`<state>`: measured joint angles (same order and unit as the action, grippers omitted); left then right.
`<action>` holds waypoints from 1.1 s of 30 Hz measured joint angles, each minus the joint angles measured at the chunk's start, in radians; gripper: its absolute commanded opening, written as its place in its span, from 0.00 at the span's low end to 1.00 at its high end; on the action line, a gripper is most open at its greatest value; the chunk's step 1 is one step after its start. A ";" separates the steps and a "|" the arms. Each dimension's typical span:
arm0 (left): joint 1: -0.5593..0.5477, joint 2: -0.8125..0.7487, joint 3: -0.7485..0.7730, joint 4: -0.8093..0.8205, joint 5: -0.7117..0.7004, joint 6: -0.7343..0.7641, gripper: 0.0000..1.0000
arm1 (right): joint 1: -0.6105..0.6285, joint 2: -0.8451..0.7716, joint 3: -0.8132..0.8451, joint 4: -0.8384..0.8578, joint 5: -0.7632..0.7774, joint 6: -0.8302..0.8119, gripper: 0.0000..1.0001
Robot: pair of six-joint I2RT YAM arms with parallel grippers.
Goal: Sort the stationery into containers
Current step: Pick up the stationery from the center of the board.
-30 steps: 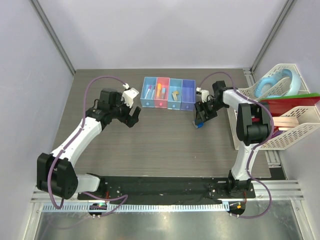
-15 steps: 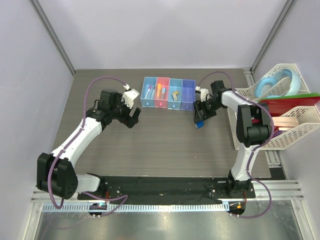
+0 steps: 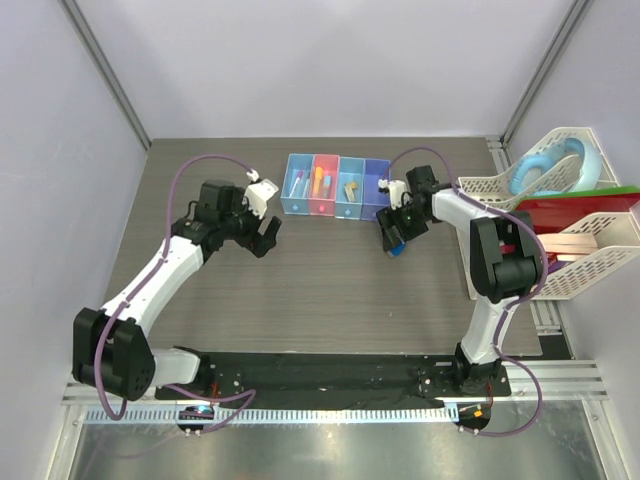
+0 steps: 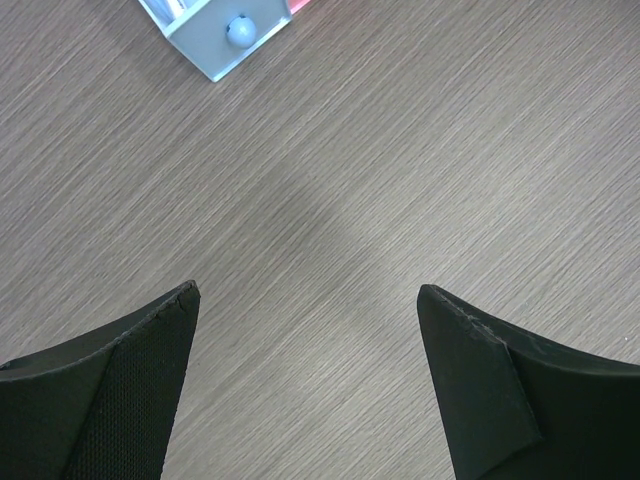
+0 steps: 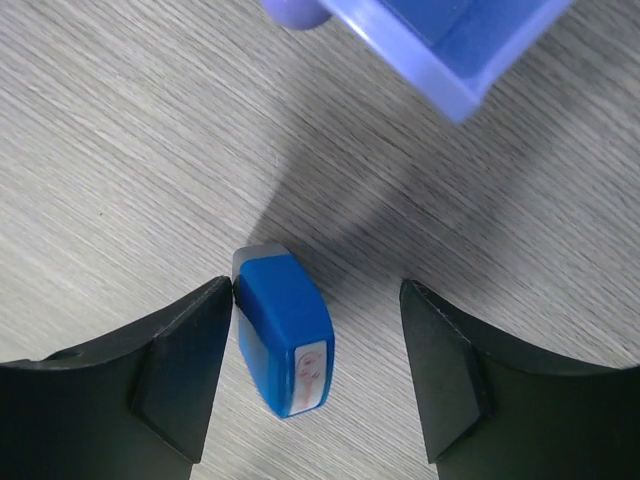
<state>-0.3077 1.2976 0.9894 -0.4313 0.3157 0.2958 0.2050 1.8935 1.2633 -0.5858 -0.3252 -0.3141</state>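
The four joined boxes (image 3: 335,187) stand at the back centre of the table; the light blue, pink and middle blue ones hold pens and an eraser. The small blue block (image 5: 285,332) lies on the table in front of the purple box (image 5: 450,40), between the open jaws of my right gripper (image 5: 318,350); its left side touches the left finger (image 5: 180,370). From above the block (image 3: 397,247) sits just under my right gripper (image 3: 393,234). My left gripper (image 3: 262,236) is open and empty over bare table, left of the boxes; the corner of the light blue box (image 4: 215,30) shows at its view's top.
White mesh baskets (image 3: 575,230) with books and a blue ring stand at the right edge, beside the right arm. Grey walls enclose the table at back and sides. A black base strip runs along the near edge.
My right gripper has moved only slightly, and the blue block lies about where it was. The left arm has barely moved.
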 measured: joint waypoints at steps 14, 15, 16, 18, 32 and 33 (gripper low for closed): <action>0.000 -0.027 -0.023 0.000 0.000 0.005 0.89 | 0.019 -0.002 -0.014 0.009 0.027 0.043 0.55; 0.000 -0.027 -0.025 0.000 0.000 0.006 0.89 | 0.022 -0.004 -0.013 0.002 0.028 0.045 0.56; 0.000 -0.027 -0.027 0.000 0.000 0.006 0.89 | 0.026 -0.006 -0.011 -0.008 0.027 0.043 0.56; 0.000 -0.027 -0.031 0.000 0.000 0.006 0.89 | 0.030 -0.015 -0.011 -0.036 0.031 0.042 0.57; 0.000 -0.031 -0.043 0.002 0.002 0.005 0.89 | 0.034 -0.153 -0.021 -0.139 0.082 0.040 0.54; 0.000 -0.032 -0.044 0.002 0.003 0.005 0.89 | 0.034 -0.157 -0.022 -0.139 0.086 0.040 0.53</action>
<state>-0.3077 1.2652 0.9451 -0.4290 0.3183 0.3008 0.2394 1.7363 1.2411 -0.7250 -0.2394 -0.2741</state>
